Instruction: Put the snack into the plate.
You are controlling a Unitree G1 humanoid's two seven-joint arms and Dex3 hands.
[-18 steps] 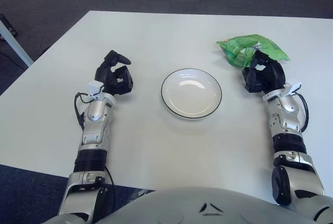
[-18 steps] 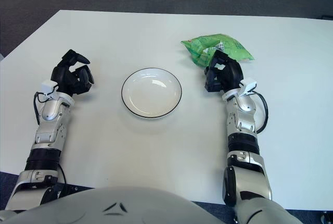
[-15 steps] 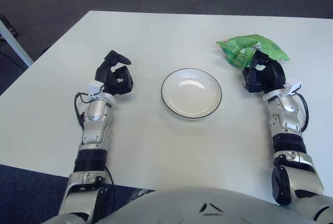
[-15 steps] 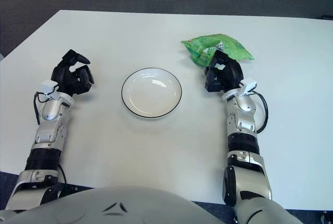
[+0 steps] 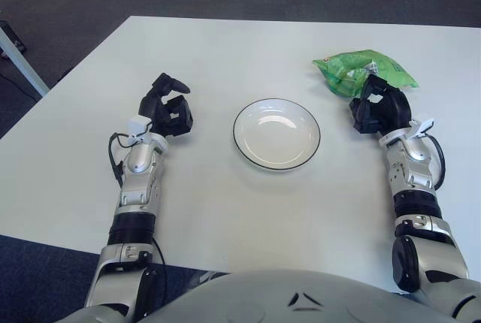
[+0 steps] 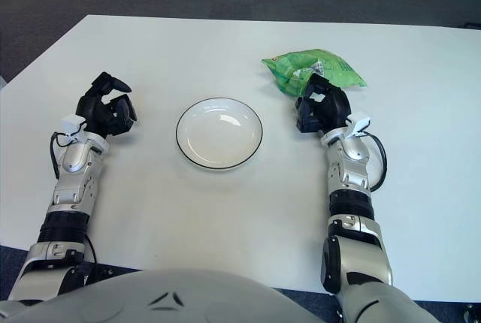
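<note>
Green and crinkled, the snack bag (image 5: 364, 70) lies toward the table's (image 5: 225, 210) far right corner in your left eye view, and your right hand (image 5: 379, 107) sits at its near edge — the black fingers (image 5: 366, 105) overlap the bag's lower rim, though you cannot tell from here whether they actually pinch it or only touch it. The white plate (image 5: 276, 134) with its dark rim stands bare mid-table, apart from both hands. Your left hand (image 5: 167, 110) shows to the left of the plate, nearer the table's left edge, fingers curled loosely inward and holding nothing. In your right eye view the same layout holds: the bag (image 6: 314, 68) lies beyond the right hand (image 6: 323, 107), whose fingers hide the bag's near rim, so the grip stays unclear — the plate (image 6: 219, 133) lies between the two hands, and the left hand (image 6: 106, 111) is curled on nothing.
</note>
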